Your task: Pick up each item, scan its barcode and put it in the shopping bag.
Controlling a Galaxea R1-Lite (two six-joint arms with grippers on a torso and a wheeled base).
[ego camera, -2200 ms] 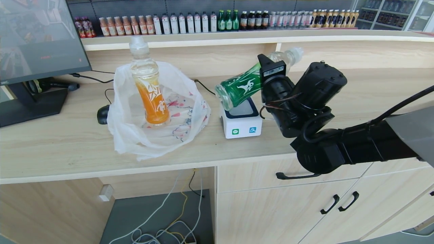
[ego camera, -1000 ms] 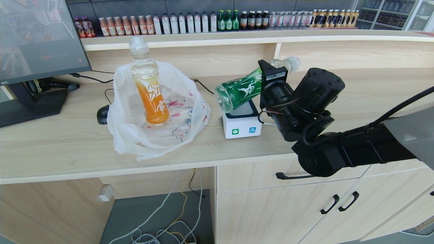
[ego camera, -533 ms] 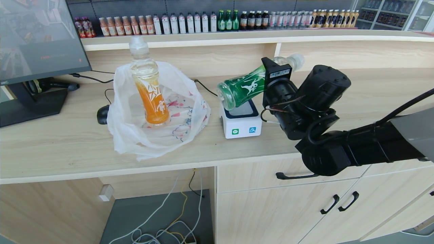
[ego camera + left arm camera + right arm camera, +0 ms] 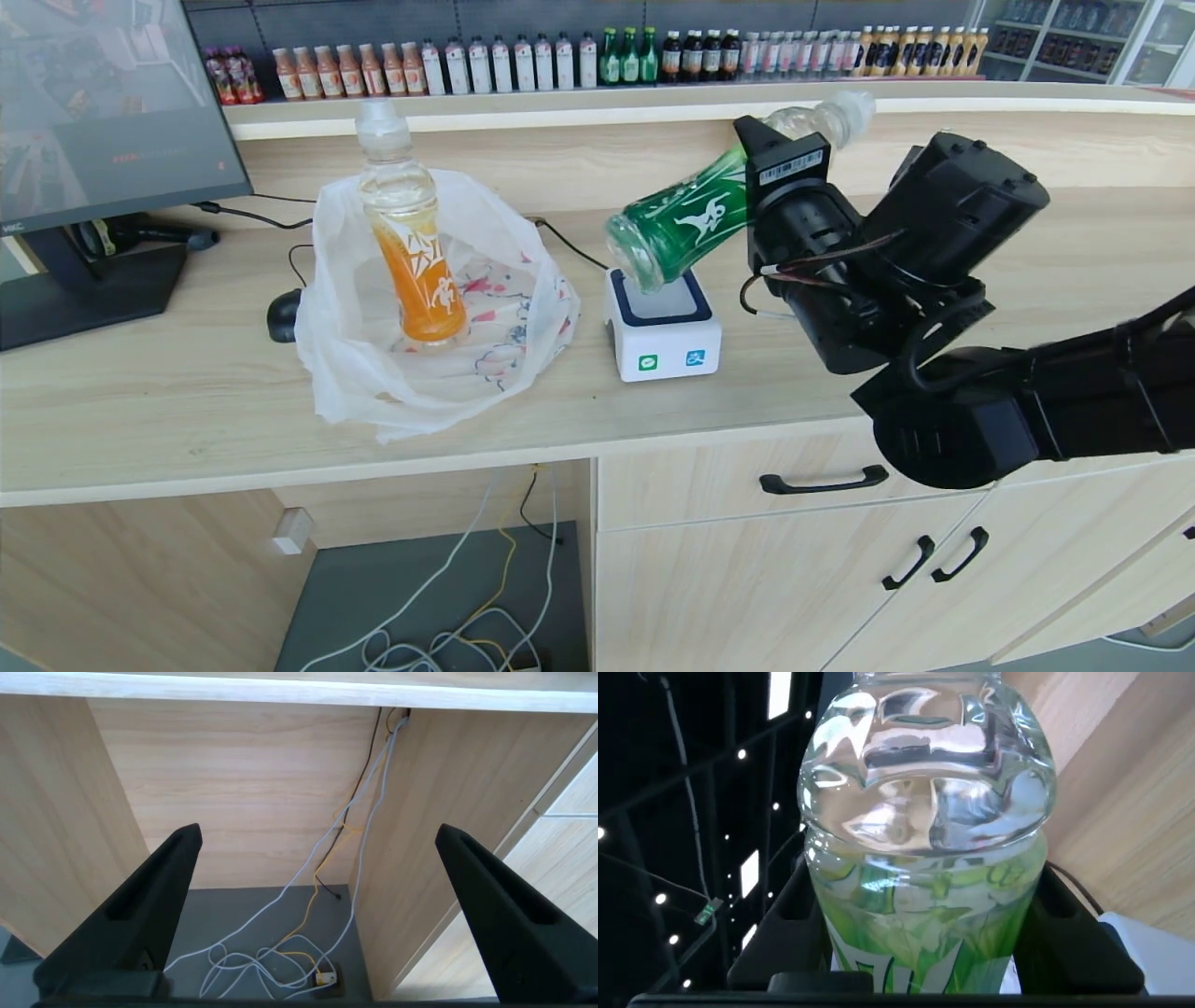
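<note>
Your right gripper (image 4: 752, 185) holds the green bottle (image 4: 695, 224) over the scanner (image 4: 665, 341).
Its fingers are clamped on the bottle's upper body; the bottle tilts, base lowest, just above the scanner's window, midway along the counter (image 4: 187, 411). Nearer the counter's left end, the shopping bag (image 4: 355, 373) holds an orange bottle (image 4: 420, 271) standing upright. Your left gripper (image 4: 318, 835) hangs below the counter's front edge, fingers spread apart.

Our right arm (image 4: 980, 411) extends forward; the right gripper (image 4: 770, 154) is clamped on the green bottle (image 4: 691, 224). Our left gripper (image 4: 318, 835) has its fingers spread wide.
</note>
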